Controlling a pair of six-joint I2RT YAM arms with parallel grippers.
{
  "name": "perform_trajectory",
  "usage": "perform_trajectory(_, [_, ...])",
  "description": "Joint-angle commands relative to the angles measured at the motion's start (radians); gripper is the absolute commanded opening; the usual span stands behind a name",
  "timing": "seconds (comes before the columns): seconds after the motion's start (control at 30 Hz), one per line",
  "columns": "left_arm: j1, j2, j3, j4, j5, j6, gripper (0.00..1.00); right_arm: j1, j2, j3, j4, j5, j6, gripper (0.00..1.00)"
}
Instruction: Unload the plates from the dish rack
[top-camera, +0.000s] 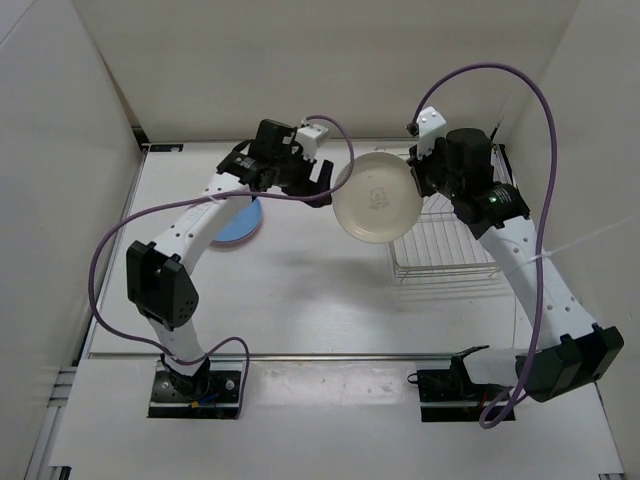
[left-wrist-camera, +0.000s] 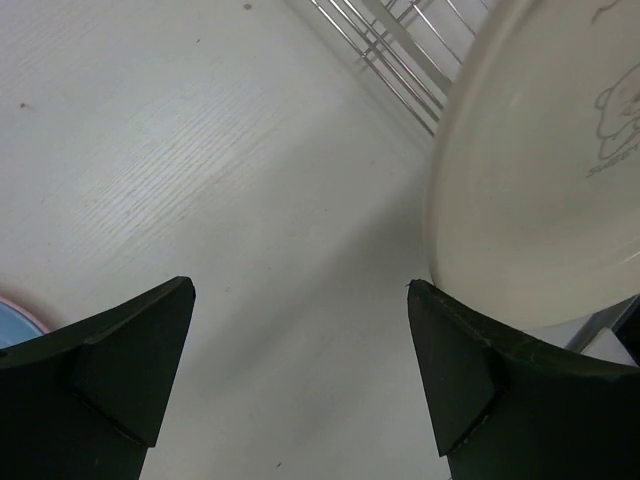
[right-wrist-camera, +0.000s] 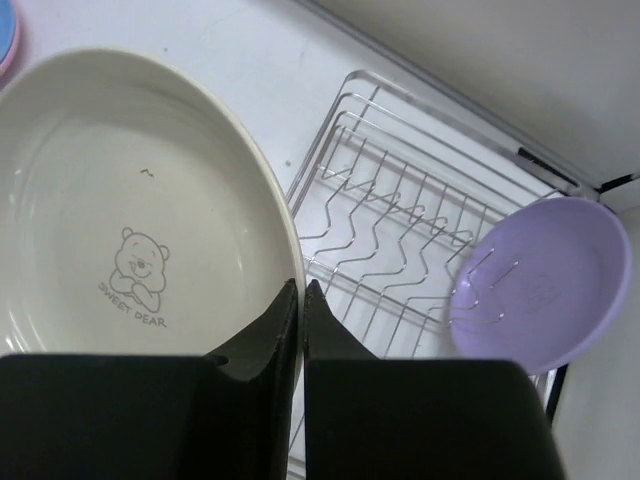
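I've the right gripper (right-wrist-camera: 301, 300) clamped on the cream plate (top-camera: 375, 197) rim just left of the dish rack (top-camera: 445, 245), left gripper (left-wrist-camera: 298, 290) gaping nearby; that thin edge-hold could slip mid-handover.

— What sort of place is this?
— A robot lab cell. Plain white panels (top-camera: 55, 200) box in a white table (top-camera: 300, 285), and the left arm (top-camera: 190, 235) and right arm (top-camera: 530, 265), trailing purple cables (top-camera: 96, 272), are bolted down by its metal rail (top-camera: 330, 356).
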Motion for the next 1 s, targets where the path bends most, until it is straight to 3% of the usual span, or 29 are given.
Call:
perform_trajectory(0.0, [-0.044, -0.006, 0.110, -0.010, -0.040, -0.001, 0.99, 0.000, -0.023, 0.014, 0.049, -0.090, 0.045, 0.00])
perform_trajectory(0.2, [-0.105, -0.002, 0.124, -0.024, -0.051, -0.010, 0.99, 0.000, -0.023, 0.014, 0.049, -0.080, 0.045, 0.00])
perform_trajectory(0.33, [-0.116, 0.007, 0.136, -0.015, -0.051, -0.020, 0.92, 0.000, -0.023, 0.023, 0.049, -0.103, 0.063, 0.00])
perform_trajectory(0.47, [-0.125, 0.028, 0.172, -0.024, -0.051, -0.020, 0.69, 0.000, -0.032, 0.023, 0.040, -0.103, 0.063, 0.00])
perform_trajectory(0.5, [-0.125, 0.028, 0.172, -0.024, -0.051, -0.020, 0.57, 0.000, -0.032, 0.023, 0.040, -0.103, 0.063, 0.00])
perform_trajectory(0.63, [-0.125, 0.028, 0.172, -0.024, -0.062, -0.029, 0.32, 0.000, -0.050, -0.009, 0.049, -0.094, 0.054, 0.00])
perform_trajectory(0.87, [-0.125, 0.028, 0.163, -0.015, -0.062, -0.040, 0.11, 0.000, -0.050, -0.009, 0.049, -0.094, 0.054, 0.00])
perform_trajectory(0.9, [-0.125, 0.028, 0.163, -0.015, -0.074, -0.049, 0.11, 0.000, -0.050, -0.009, 0.049, -0.094, 0.054, 0.02])
perform_trajectory(0.93, [-0.125, 0.028, 0.154, -0.015, -0.085, -0.049, 0.11, 0.000, -0.050, -0.020, 0.049, -0.094, 0.054, 0.10])
perform_trajectory(0.97, [-0.125, 0.015, 0.134, -0.015, -0.098, -0.049, 0.11, 0.000, -0.050, -0.032, 0.049, -0.094, 0.043, 0.28])
